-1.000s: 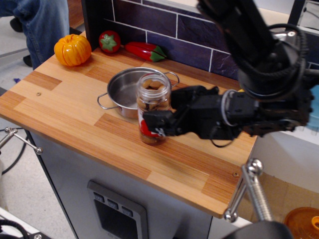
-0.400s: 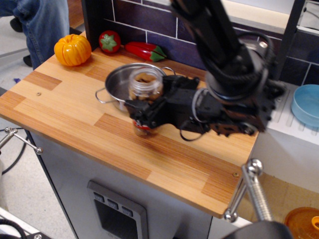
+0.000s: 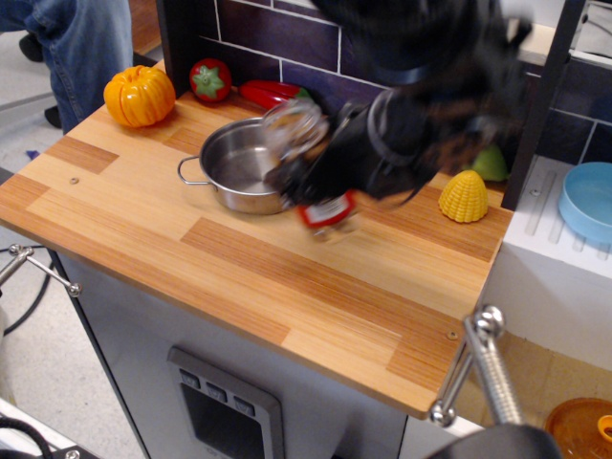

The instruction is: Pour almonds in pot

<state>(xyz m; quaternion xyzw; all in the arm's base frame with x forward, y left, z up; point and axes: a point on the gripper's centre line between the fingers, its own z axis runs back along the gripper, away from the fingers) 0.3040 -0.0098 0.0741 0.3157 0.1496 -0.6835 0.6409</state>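
My gripper (image 3: 311, 177) is shut on the clear jar (image 3: 308, 163) with the red-and-white label and holds it in the air, tilted, its open mouth toward the upper left over the right rim of the steel pot (image 3: 239, 172). Brown almonds (image 3: 304, 137) show blurred inside the jar near its mouth. The pot stands on the wooden counter with a wire loop handle on its left; its visible inside looks bare. The frame is motion-blurred around my arm.
An orange pumpkin (image 3: 140, 96), a red tomato (image 3: 210, 79) and a red pepper (image 3: 270, 93) lie at the back left. Yellow toy corn (image 3: 464, 197) and a green item (image 3: 490, 164) sit at the back right. A light-blue bowl (image 3: 586, 201) is on the white rack.
The jar stood upright on the counter in front of the pot; I have lifted it and tipped it toward the pot. My arm has swung up and back, uncovering the corn.
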